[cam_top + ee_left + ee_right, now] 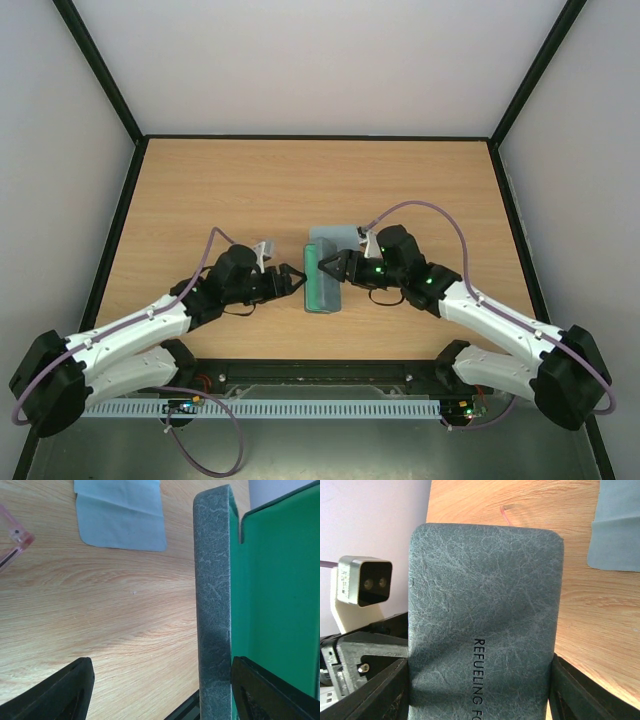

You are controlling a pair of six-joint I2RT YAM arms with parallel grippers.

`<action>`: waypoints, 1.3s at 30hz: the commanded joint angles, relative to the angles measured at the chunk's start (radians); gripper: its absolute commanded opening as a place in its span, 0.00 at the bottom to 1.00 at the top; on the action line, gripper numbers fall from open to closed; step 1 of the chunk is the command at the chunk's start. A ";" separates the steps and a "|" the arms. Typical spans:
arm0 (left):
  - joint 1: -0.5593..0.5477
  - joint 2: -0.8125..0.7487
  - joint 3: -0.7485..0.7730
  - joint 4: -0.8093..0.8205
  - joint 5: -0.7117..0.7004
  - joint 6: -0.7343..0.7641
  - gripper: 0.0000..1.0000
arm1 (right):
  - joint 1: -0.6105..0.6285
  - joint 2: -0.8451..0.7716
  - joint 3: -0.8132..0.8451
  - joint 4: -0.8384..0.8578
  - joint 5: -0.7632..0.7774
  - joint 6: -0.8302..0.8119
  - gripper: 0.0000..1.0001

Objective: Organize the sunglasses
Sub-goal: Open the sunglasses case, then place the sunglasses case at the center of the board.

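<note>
While the top view is showing the hard case (323,270) held open above the table (200,200), we are noting the left gripper (297,279) at its left edge and the right gripper (333,265) over it.

Left wrist: the left gripper (160,700) is standing wide open, gripping nothing, fingers (55,695) straddling the case wall. The sunglasses (17,537), one pink frame corner showing, are lying on the table near the light-blue cloth (120,512), apart from the case.

Right wrist: the right gripper (480,695) is clamping the case lid across its width.

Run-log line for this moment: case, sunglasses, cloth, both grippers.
case: open | sunglasses: outside case | cloth: lying flat, apart from case | left gripper: open, astride case wall | right gripper: clamping lid
</note>
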 commanded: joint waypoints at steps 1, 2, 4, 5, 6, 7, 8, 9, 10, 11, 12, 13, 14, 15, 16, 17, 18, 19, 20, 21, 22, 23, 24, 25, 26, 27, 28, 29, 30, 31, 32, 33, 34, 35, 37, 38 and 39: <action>0.017 0.007 -0.035 -0.056 -0.047 0.011 0.77 | -0.008 -0.050 0.012 0.051 -0.048 0.013 0.35; 0.018 0.007 -0.038 -0.056 -0.048 0.011 0.77 | -0.008 -0.053 0.013 0.050 -0.048 0.013 0.35; 0.019 0.004 -0.042 -0.056 -0.051 0.012 0.77 | -0.010 -0.057 0.013 0.044 -0.046 0.012 0.35; 0.020 0.002 -0.042 -0.056 -0.051 0.012 0.77 | -0.011 -0.058 0.012 0.041 -0.046 0.010 0.35; 0.022 -0.001 -0.042 -0.058 -0.050 0.013 0.77 | -0.014 -0.059 0.009 0.040 -0.046 0.010 0.35; 0.023 -0.003 -0.043 -0.061 -0.053 0.013 0.77 | -0.017 -0.059 0.006 0.039 -0.047 0.010 0.35; 0.025 -0.006 -0.043 -0.062 -0.053 0.014 0.77 | -0.018 -0.060 0.004 0.040 -0.048 0.010 0.35; 0.027 -0.007 -0.043 -0.065 -0.053 0.017 0.77 | -0.019 -0.060 0.002 0.041 -0.049 0.010 0.35; 0.030 -0.006 -0.045 -0.068 -0.053 0.018 0.77 | -0.022 -0.062 0.001 0.041 -0.048 0.011 0.35; 0.033 -0.009 -0.044 -0.070 -0.050 0.020 0.77 | -0.023 -0.062 0.000 0.040 -0.047 0.009 0.35; 0.034 -0.015 -0.043 -0.074 -0.052 0.020 0.77 | -0.029 -0.063 -0.001 0.035 -0.045 0.005 0.35; 0.036 -0.023 -0.041 -0.083 -0.055 0.021 0.78 | -0.039 -0.064 -0.002 0.030 -0.045 0.002 0.35; 0.038 -0.032 -0.037 -0.093 -0.059 0.024 0.78 | -0.058 -0.065 -0.005 0.027 -0.047 -0.005 0.35; 0.041 -0.041 -0.030 -0.106 -0.062 0.027 0.78 | -0.086 -0.066 -0.011 0.027 -0.055 -0.012 0.35; 0.045 -0.048 -0.022 -0.120 -0.064 0.033 0.78 | -0.118 -0.063 -0.016 0.027 -0.068 -0.017 0.35; 0.050 -0.056 -0.010 -0.136 -0.066 0.040 0.78 | -0.153 -0.059 -0.019 0.025 -0.078 -0.028 0.35; 0.056 -0.060 0.000 -0.150 -0.067 0.046 0.78 | -0.188 -0.052 -0.016 0.016 -0.084 -0.043 0.35; 0.060 -0.065 0.009 -0.161 -0.066 0.054 0.78 | -0.222 -0.042 -0.008 0.004 -0.084 -0.058 0.35; 0.068 -0.067 0.017 -0.173 -0.064 0.061 0.78 | -0.253 -0.030 0.001 -0.014 -0.085 -0.077 0.35; 0.073 -0.068 0.025 -0.181 -0.063 0.068 0.78 | -0.282 -0.017 0.009 -0.023 -0.090 -0.094 0.35; 0.079 -0.068 0.030 -0.190 -0.059 0.075 0.78 | -0.310 -0.002 0.015 -0.031 -0.095 -0.108 0.36; 0.085 -0.067 0.036 -0.196 -0.055 0.081 0.78 | -0.333 0.013 0.018 -0.042 -0.095 -0.123 0.36; 0.090 -0.066 0.039 -0.200 -0.050 0.085 0.78 | -0.360 0.028 0.020 -0.053 -0.097 -0.137 0.36; 0.094 -0.067 0.042 -0.204 -0.046 0.090 0.79 | -0.384 0.047 0.020 -0.058 -0.098 -0.155 0.36; 0.099 -0.069 0.042 -0.207 -0.045 0.092 0.79 | -0.408 0.062 0.019 -0.065 -0.096 -0.170 0.37; 0.102 -0.071 0.043 -0.207 -0.043 0.094 0.79 | -0.430 0.080 0.022 -0.073 -0.092 -0.187 0.38; 0.106 -0.072 0.042 -0.207 -0.041 0.095 0.79 | -0.450 0.101 0.028 -0.086 -0.083 -0.207 0.38; 0.108 -0.072 0.040 -0.206 -0.038 0.096 0.79 | -0.471 0.121 0.036 -0.095 -0.079 -0.223 0.39; 0.109 -0.070 0.040 -0.206 -0.035 0.098 0.79 | -0.491 0.142 0.035 -0.088 -0.088 -0.231 0.39; 0.111 -0.068 0.040 -0.204 -0.033 0.100 0.79 | -0.511 0.159 0.031 -0.071 -0.105 -0.231 0.39; 0.112 -0.067 0.041 -0.204 -0.031 0.102 0.79 | -0.534 0.176 0.029 -0.058 -0.116 -0.232 0.39; 0.113 -0.066 0.041 -0.204 -0.030 0.103 0.79 | -0.548 0.189 0.030 -0.047 -0.128 -0.234 0.39; 0.113 -0.066 0.042 -0.204 -0.028 0.105 0.79 | -0.563 0.201 0.030 -0.039 -0.138 -0.236 0.39; 0.115 -0.066 0.041 -0.205 -0.026 0.107 0.79 | -0.576 0.212 0.031 -0.035 -0.146 -0.241 0.40; 0.117 -0.068 0.042 -0.208 -0.025 0.109 0.79 | -0.600 0.229 0.030 -0.028 -0.162 -0.249 0.40; 0.118 -0.069 0.041 -0.208 -0.024 0.110 0.79 | -0.610 0.239 0.027 -0.022 -0.167 -0.253 0.41; 0.119 -0.070 0.039 -0.208 -0.024 0.110 0.79 | -0.617 0.249 0.027 -0.019 -0.173 -0.258 0.42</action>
